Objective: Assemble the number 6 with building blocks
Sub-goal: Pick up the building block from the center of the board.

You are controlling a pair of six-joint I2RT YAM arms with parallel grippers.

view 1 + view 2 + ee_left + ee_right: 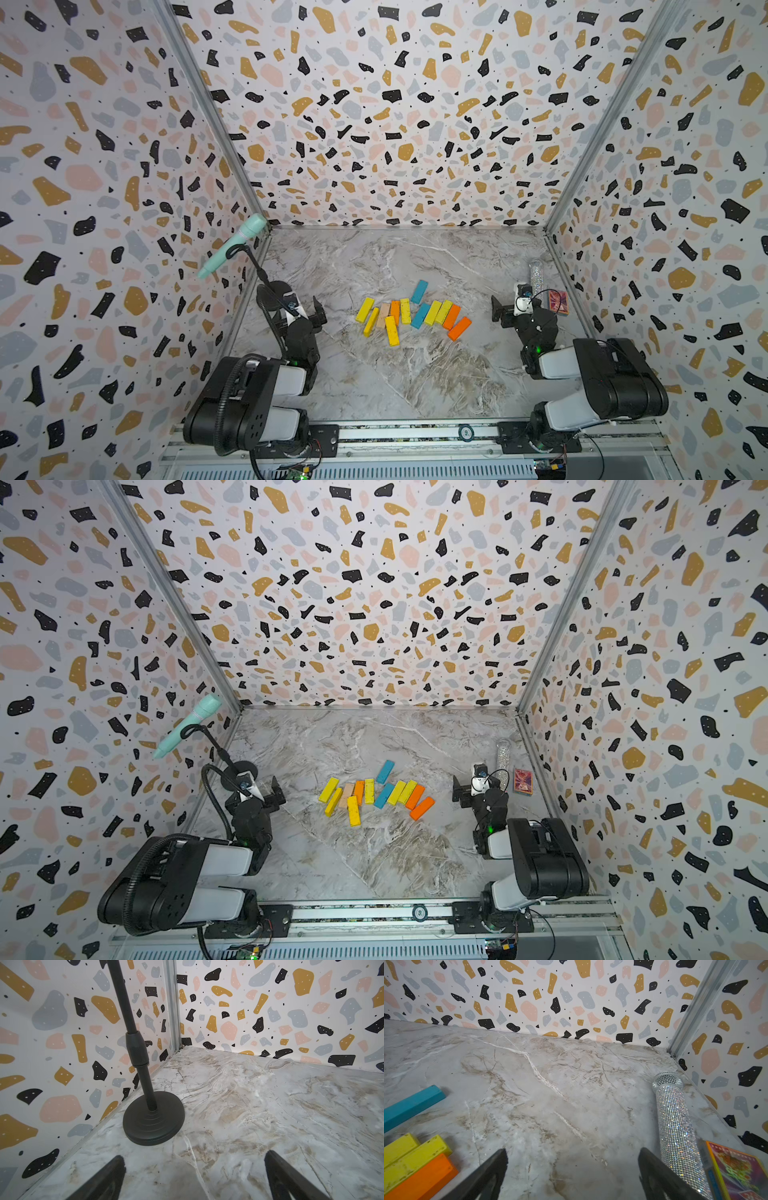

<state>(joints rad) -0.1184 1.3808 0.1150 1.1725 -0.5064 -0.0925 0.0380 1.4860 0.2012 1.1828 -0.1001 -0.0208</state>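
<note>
Blocks [409, 313] lie jumbled in a loose row on the surface [374, 374], between left claw [317, 314] and right claw [498, 309]. Both claws are spread and empty, apparently parked aside so either can reach.

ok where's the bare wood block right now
In a top view the bare wood block lies on the marble tabletop, near the left end of the row, between a yellow block and an orange block.
</note>
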